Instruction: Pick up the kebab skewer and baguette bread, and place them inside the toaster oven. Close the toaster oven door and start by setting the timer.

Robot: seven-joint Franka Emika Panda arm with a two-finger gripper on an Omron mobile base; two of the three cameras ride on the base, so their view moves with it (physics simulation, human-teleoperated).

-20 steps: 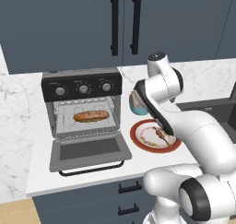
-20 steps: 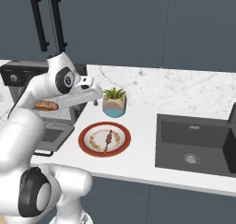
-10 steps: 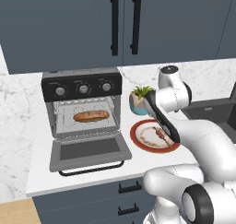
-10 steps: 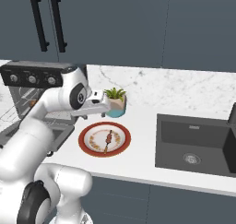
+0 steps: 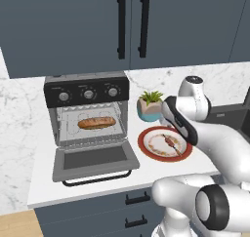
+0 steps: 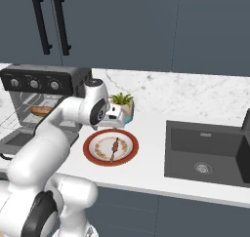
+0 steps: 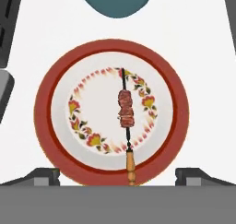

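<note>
Shifted a little farther from the toaster oven (image 5: 88, 128), your released gripper (image 7: 117, 174) hovers above the kebab skewer (image 7: 126, 114), whose stick runs twelve-to-six between the fingers (image 7: 44, 174).

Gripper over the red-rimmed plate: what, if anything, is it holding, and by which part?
Nothing. The gripper hangs open above the plate; the kebab skewer lies untouched on it.

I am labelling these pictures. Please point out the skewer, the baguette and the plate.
skewer (image 7: 126, 111), hand view, on the meat chunks.
baguette (image 5: 96, 122), left base view, middle of the loaf.
plate (image 7: 44, 109), hand view, on its red rim.
</note>
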